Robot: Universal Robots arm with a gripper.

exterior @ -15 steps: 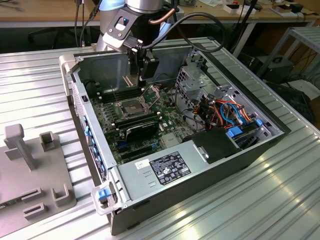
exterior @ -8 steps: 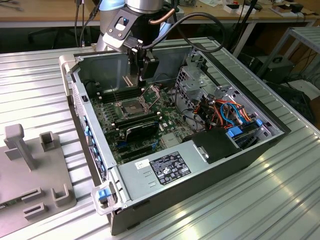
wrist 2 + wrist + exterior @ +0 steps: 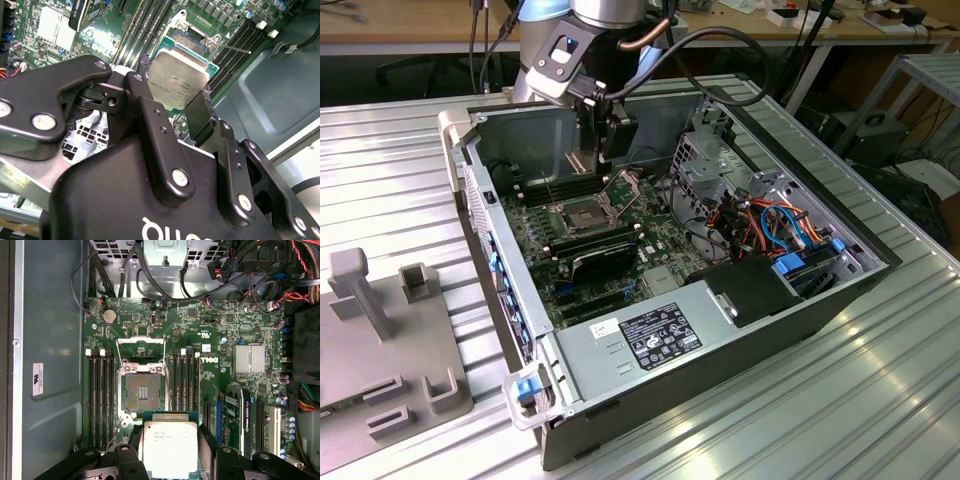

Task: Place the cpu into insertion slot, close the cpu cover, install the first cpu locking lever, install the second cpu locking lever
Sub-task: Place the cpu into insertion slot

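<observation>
Exterior view: grey fixture [image 3: 380,340] at 9 o'clock of PC case [image 3: 470,190]; arm [image 3: 560,50] over board, insertion slot [image 3: 582,215] at its 6 o'clock; cables [image 3: 775,220] at 3.
Grip: gripper [image 3: 170,456] clamped on the cpu [image 3: 170,440] by its edges; chip hung near slot, apart from it.
Progress: nothing seated yet; slot bare, cpu cover [image 3: 141,349] flipped up; all 4 steps left, by my read.
View diff: first wrist view gave pin field & cover window; exterior view gave whole case & fixture.
</observation>
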